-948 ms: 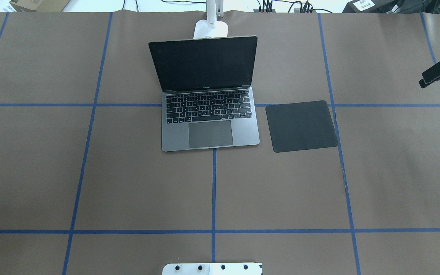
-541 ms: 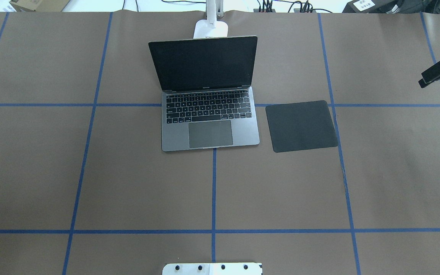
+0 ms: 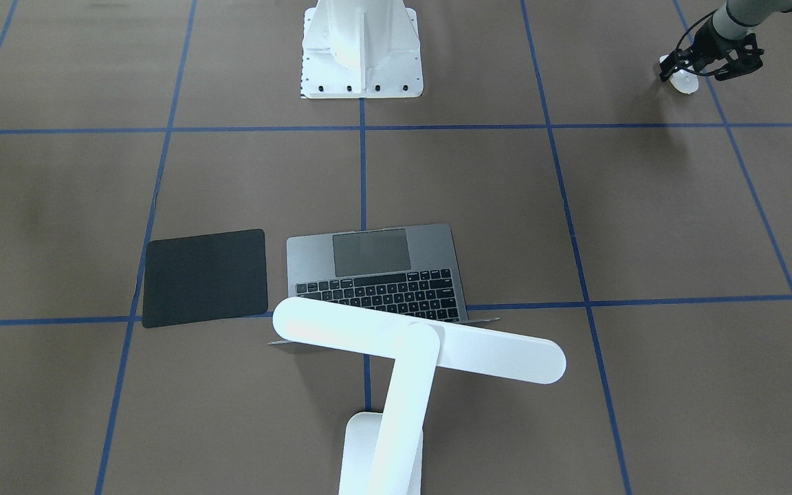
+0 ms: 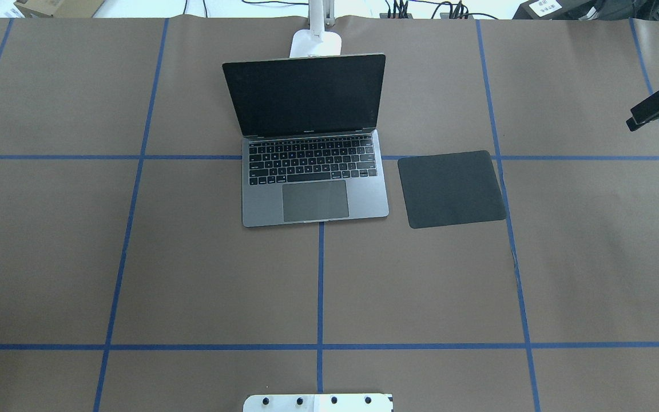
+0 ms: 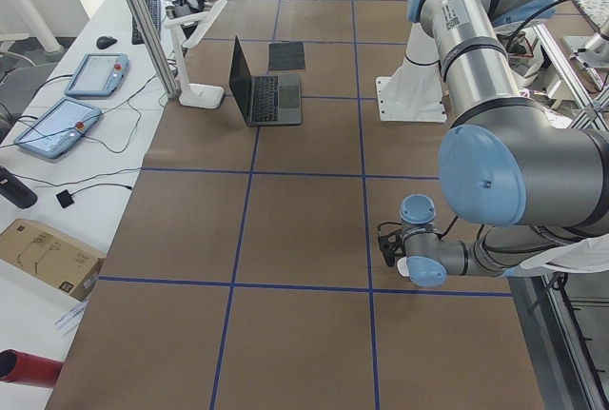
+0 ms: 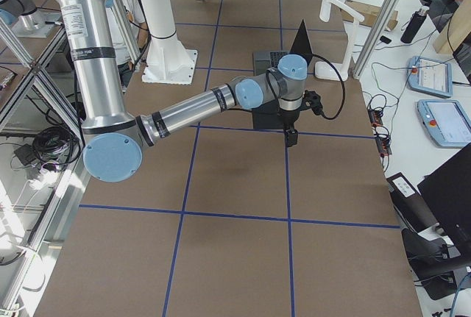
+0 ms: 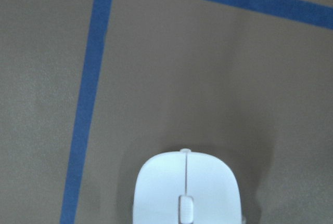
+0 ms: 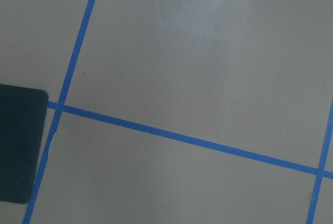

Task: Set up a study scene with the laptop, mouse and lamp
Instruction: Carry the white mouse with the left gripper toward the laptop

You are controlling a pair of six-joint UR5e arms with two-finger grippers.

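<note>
The open grey laptop [image 4: 315, 183] sits at the table's middle, screen up. The white lamp [image 3: 416, 344] stands behind it, with its bar head over the screen's top edge. The white mouse [image 3: 683, 82] lies far out on my left side and fills the bottom of the left wrist view [image 7: 184, 190]. My left gripper [image 3: 679, 72] is down at the mouse with its fingertips around it; I cannot tell whether they press on it. My right gripper [image 4: 641, 117] hangs empty above the table right of the black mat; I cannot tell if it is open.
A thin black square mat [image 4: 451, 189] lies just right of the laptop. The white bolted pedestal [image 3: 360, 48] stands at the robot's edge. Blue tape lines cross the brown table cover. Tablets and cables lie beyond the far edge.
My right gripper has stayed still at the overhead view's right edge. The laptop, lamp base and mat have not moved.
</note>
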